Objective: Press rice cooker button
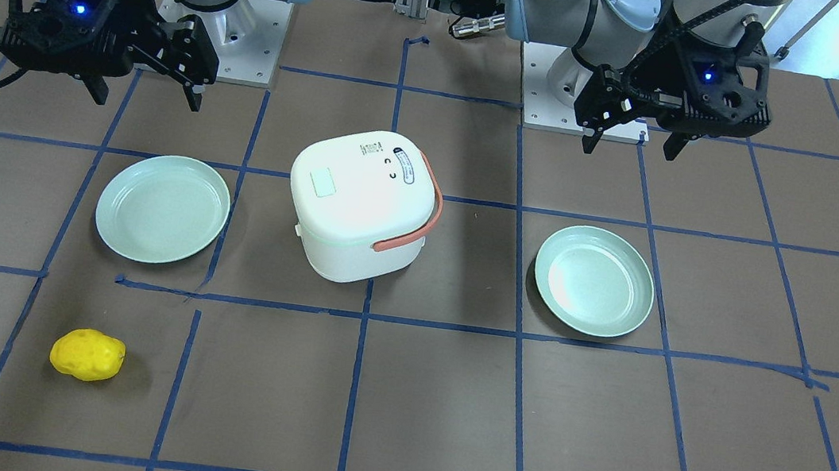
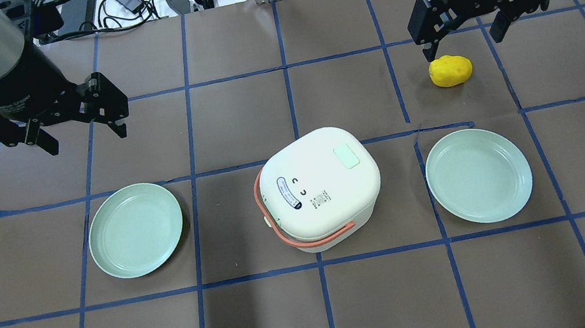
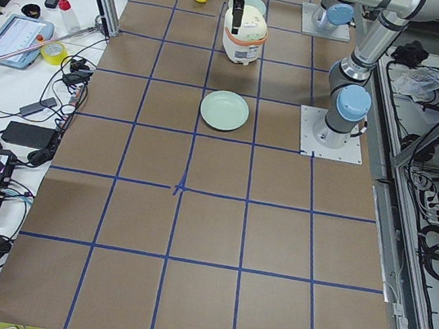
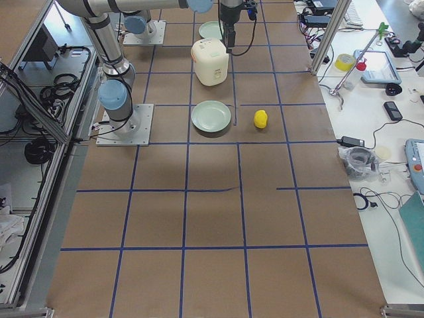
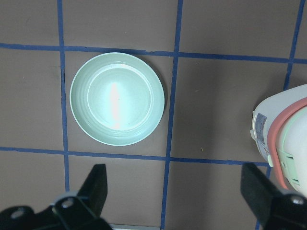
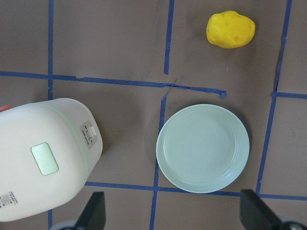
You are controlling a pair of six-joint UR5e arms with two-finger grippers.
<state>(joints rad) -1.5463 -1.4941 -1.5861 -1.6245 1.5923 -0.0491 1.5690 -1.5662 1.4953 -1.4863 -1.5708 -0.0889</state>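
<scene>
Not started; left end effector point(image 2: 87, 136), right end effector point(image 2: 462, 43) wide open, empty; rice cooker button point(image 2: 346, 156) between them, untouched.

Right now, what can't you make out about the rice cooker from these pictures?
- Lid label: print too small to read in any view.
- Rice cooker, left wrist view: cut off by the right edge, most of it unseen.
- Right wrist view: its left part cut off by the frame.
- Exterior left view: left gripper hangs in front, hiding part of its lid.
</scene>
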